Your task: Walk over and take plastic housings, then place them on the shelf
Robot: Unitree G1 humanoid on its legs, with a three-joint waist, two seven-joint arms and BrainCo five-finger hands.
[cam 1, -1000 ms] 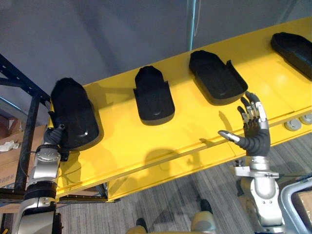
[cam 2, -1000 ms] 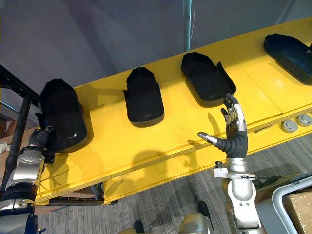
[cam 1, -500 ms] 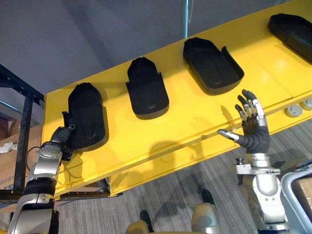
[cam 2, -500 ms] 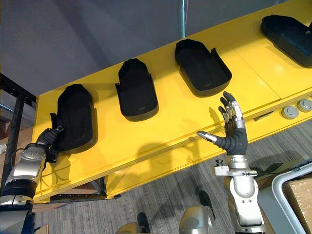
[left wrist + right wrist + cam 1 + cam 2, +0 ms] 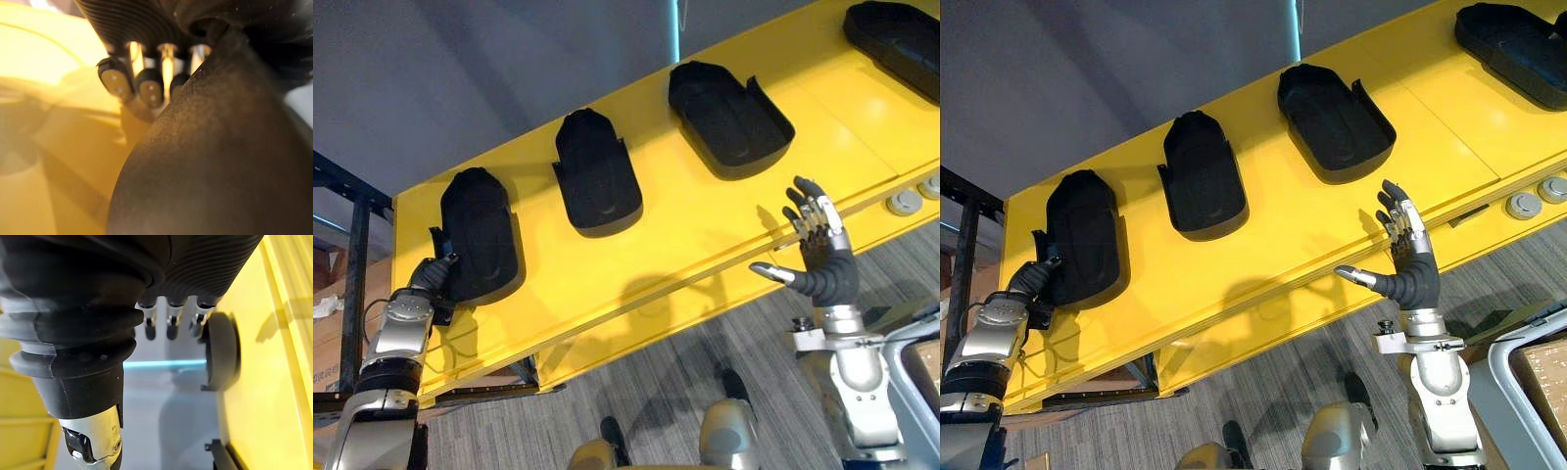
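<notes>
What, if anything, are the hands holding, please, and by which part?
The left hand grips the leftmost housing by its near edge; the right hand holds nothing.

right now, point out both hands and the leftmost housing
left hand (image 5: pixel 432 278): left eye view, its dark cover
right hand (image 5: pixel 827 275): left eye view, its dark cover
leftmost housing (image 5: pixel 481 230): left eye view, middle of its top

The yellow shelf is seen steeply from above by both eye views, one stretch being shared, while the left hand, on a plastic housing, and the right hand are viewed closely from the wrists.
</notes>
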